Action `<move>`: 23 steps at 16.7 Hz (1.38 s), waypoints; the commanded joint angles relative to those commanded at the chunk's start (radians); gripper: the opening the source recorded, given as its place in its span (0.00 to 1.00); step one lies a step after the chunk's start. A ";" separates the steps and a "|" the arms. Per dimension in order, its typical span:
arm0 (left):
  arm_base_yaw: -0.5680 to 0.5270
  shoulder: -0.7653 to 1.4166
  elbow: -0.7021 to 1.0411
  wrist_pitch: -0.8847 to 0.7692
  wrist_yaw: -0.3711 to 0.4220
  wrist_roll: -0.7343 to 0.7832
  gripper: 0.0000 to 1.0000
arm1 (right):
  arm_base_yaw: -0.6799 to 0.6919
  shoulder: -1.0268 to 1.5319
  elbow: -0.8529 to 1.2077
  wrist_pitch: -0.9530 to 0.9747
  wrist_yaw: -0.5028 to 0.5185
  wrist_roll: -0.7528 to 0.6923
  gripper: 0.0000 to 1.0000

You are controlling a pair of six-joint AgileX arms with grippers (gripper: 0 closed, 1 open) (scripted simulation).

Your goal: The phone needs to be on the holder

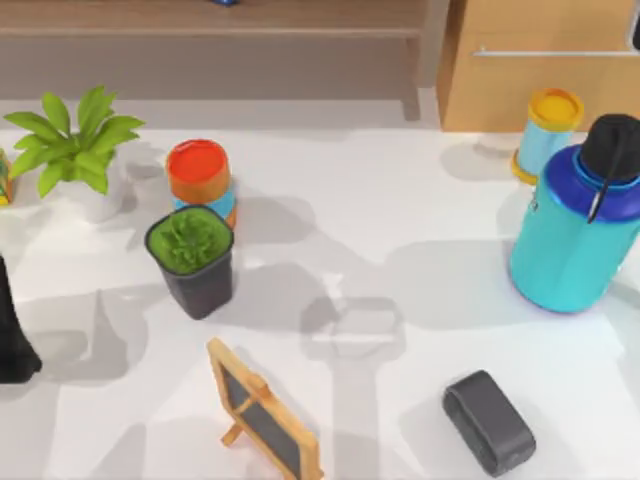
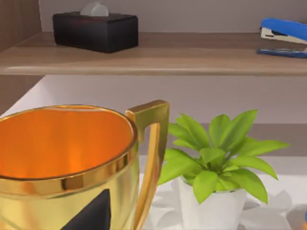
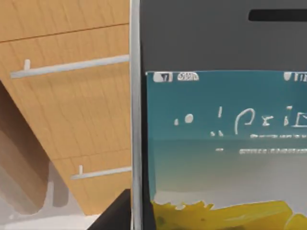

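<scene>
- Close against right wrist camera: phone (image 3: pixel 216 124), upright, cabinet front behind it; apparently carried by right arm, clear of tabletop (image 1: pixel 400 220).
- Dark screen bezel, silver-white rim, lit teal-and-yellow display.
- Right claw grip: cannot tell.
- Left claw state: cannot tell; left arm near gold trophy (image 2: pixel 67 163).
- Judged lifted, not yet placed; dark grey rounded holder (image 1: pixel 489 421) unoccupied.
</scene>
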 joint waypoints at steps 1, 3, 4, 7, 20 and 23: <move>0.000 0.000 0.000 0.000 0.000 0.000 1.00 | -0.022 -0.058 -0.071 0.040 0.020 -0.009 0.00; 0.000 0.000 0.000 0.000 0.000 0.000 1.00 | -0.061 -0.170 -0.219 0.116 0.058 -0.024 0.00; 0.000 0.000 0.000 0.000 0.000 0.000 1.00 | -0.079 -0.223 -0.295 0.152 0.076 -0.030 0.00; 0.000 0.000 0.000 0.000 0.000 0.000 1.00 | -0.124 -0.366 -0.516 0.248 0.124 -0.044 0.00; 0.000 0.000 0.000 0.000 0.000 0.000 1.00 | -0.175 -0.549 -0.860 0.379 0.186 -0.054 0.00; 0.000 0.000 0.000 0.000 0.000 0.000 1.00 | -0.189 -0.543 -0.848 0.401 0.182 -0.062 0.00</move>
